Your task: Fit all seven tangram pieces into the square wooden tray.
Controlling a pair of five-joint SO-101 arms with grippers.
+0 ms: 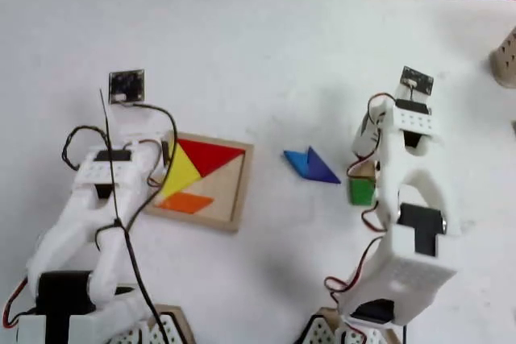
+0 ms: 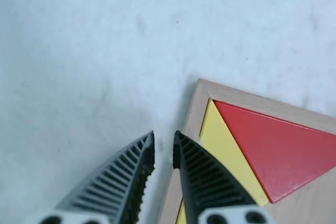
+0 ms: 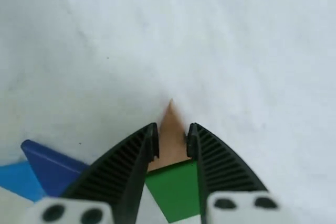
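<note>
The square wooden tray (image 1: 240, 191) holds a red triangle (image 1: 211, 155), a yellow triangle (image 1: 181, 175) and an orange piece (image 1: 187, 203). My left gripper (image 2: 163, 145) hovers at the tray's corner (image 2: 198, 103), its fingers almost together with nothing between them. To the tray's right lie a light blue piece (image 1: 298, 160) and a dark blue piece (image 1: 322, 171), touching. My right gripper (image 3: 172, 129) is closed on the sides of a tan triangle (image 3: 170, 115), whose tip pokes out past the fingertips. A green piece (image 3: 176, 190) lies against the tan one.
White tabletop lies all around. A holed wooden object (image 1: 505, 58) stands at the far right edge. Cables trail from the left arm (image 1: 97, 191) beside the tray. The right arm (image 1: 407, 175) stands over the green piece (image 1: 361, 192).
</note>
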